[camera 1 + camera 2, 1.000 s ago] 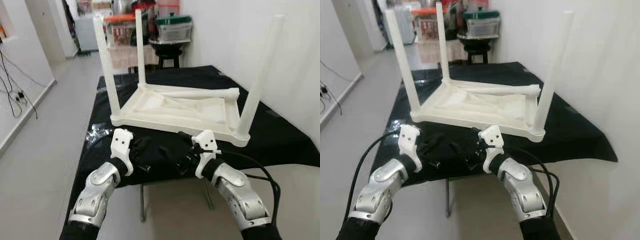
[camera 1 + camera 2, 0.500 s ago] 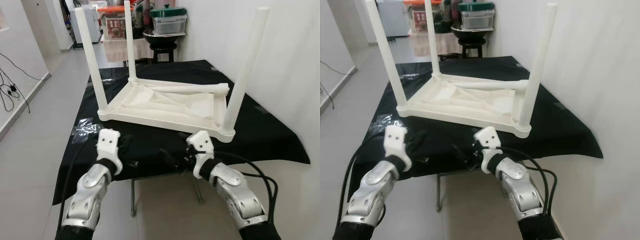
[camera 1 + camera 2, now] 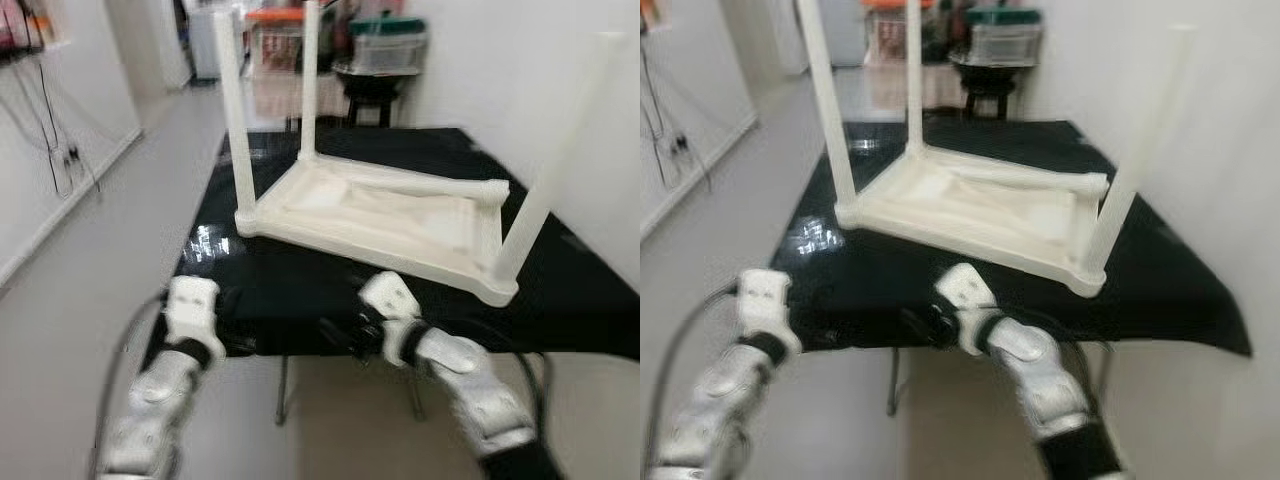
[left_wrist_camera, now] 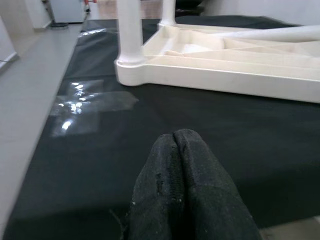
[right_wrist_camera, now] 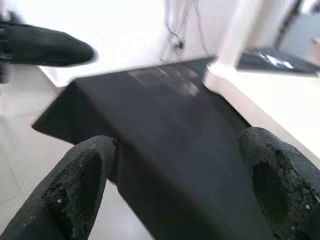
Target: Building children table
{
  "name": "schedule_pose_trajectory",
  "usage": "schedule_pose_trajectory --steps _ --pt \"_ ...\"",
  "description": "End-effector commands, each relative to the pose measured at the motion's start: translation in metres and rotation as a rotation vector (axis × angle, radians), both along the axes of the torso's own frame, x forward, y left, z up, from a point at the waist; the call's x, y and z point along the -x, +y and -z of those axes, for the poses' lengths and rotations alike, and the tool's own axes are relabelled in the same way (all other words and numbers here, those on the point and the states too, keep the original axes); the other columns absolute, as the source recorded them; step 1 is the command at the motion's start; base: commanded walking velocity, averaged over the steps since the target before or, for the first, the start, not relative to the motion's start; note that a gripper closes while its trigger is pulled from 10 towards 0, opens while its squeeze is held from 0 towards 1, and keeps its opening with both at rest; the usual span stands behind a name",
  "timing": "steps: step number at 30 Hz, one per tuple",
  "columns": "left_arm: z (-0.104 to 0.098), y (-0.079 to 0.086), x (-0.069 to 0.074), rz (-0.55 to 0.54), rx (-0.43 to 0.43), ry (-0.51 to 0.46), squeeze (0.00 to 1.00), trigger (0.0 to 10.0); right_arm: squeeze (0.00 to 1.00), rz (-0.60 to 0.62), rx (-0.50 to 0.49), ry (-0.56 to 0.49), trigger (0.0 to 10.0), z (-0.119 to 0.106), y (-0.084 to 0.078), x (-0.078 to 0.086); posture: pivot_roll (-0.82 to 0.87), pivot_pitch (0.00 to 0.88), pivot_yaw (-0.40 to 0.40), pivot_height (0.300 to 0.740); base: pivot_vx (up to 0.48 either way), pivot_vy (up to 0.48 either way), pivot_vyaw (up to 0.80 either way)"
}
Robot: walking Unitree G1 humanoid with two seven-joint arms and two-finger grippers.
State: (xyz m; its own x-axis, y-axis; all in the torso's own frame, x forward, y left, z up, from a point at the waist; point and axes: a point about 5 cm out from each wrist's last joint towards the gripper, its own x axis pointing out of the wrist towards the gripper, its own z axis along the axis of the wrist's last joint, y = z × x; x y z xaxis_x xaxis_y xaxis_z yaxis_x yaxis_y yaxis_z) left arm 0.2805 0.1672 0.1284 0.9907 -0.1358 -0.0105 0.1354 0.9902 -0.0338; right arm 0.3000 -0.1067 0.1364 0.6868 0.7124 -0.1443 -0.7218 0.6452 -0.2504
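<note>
Near edge of the desk: both silver arms reach forward, elbows bent, wrists raised just at the black-covered desk's (image 3: 300,290) near edge.
Left gripper (image 4: 176,137): held low over the near left part of the desk, its two black fingers pressed together, holding nothing.
Right gripper (image 5: 170,165): held at the near edge, right of the left one, fingers (image 5: 82,172) spread wide apart, holding nothing.
Task thing's place: children table (image 3: 380,215) lies beyond both grippers, apart from them, in the middle of the desk; its near left corner is ahead of the left gripper.
Task thing's look: white plastic, upside down, ribbed underside up; three legs stand upright at its corners, and a fourth leg (image 3: 420,183) lies loose across the far side of the underside.
Far end: stool (image 3: 370,95) with boxes beyond the desk's far edge; blurred.
</note>
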Motion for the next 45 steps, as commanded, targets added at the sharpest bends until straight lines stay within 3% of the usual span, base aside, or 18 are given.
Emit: schedule_pose_trajectory --steps 1,6,14,25,26,28,29,33,35,45 --pt "-0.002 -0.007 -0.001 0.027 0.005 0.000 0.00 10.0 0.00 0.005 0.028 -0.007 10.0 0.001 -0.006 0.000 -0.08 0.007 -0.014 0.740 0.304 0.000 0.80" --pt "-0.003 -0.008 -0.001 0.032 0.000 0.006 0.00 10.0 0.00 -0.005 0.014 -0.003 10.0 0.000 -0.005 0.000 -0.08 0.009 -0.013 0.740 0.308 0.000 0.32" --pt "-0.005 -0.013 0.001 0.083 -0.018 0.012 0.00 10.0 0.00 -0.103 0.143 0.098 10.0 0.009 -0.003 0.003 -0.07 0.012 -0.017 0.740 0.304 0.000 0.00" --pt "-0.006 -0.017 0.003 0.110 -0.029 0.015 0.00 10.0 0.00 -0.134 0.241 0.120 10.0 0.005 -0.009 -0.003 -0.07 0.011 -0.022 0.740 0.027 0.000 0.00" --pt "-0.006 -0.016 0.004 0.095 -0.033 0.012 0.00 10.0 0.00 -0.133 0.309 0.135 10.0 0.005 -0.006 -0.010 -0.06 0.020 -0.033 0.740 0.000 0.000 0.00" --pt "-0.007 -0.016 0.004 0.083 -0.036 0.009 0.00 10.0 0.00 -0.122 0.348 0.144 10.0 0.005 -0.004 -0.015 -0.06 0.020 -0.033 0.740 0.000 0.000 0.00" --pt "-0.009 -0.009 0.004 0.008 -0.057 0.001 0.00 10.0 0.00 -0.097 0.401 0.174 10.0 0.003 0.008 -0.030 -0.04 0.029 -0.041 0.740 0.000 0.000 0.00" --pt "-0.009 -0.002 0.007 -0.061 -0.071 0.008 0.00 10.0 0.00 -0.092 0.389 0.189 10.0 -0.001 0.019 -0.040 -0.02 0.049 -0.046 0.740 0.000 0.000 0.00" --pt "-0.009 0.001 0.014 -0.094 -0.086 0.018 0.00 10.0 0.00 -0.055 0.378 0.207 10.0 -0.004 0.028 -0.051 0.00 0.100 -0.059 0.740 0.000 0.000 0.00" --pt "-0.015 -0.002 0.034 -0.094 -0.111 0.007 0.00 10.0 0.00 -0.057 0.350 0.225 10.0 -0.021 0.050 -0.063 0.04 0.194 -0.087 0.740 0.000 0.000 0.00"
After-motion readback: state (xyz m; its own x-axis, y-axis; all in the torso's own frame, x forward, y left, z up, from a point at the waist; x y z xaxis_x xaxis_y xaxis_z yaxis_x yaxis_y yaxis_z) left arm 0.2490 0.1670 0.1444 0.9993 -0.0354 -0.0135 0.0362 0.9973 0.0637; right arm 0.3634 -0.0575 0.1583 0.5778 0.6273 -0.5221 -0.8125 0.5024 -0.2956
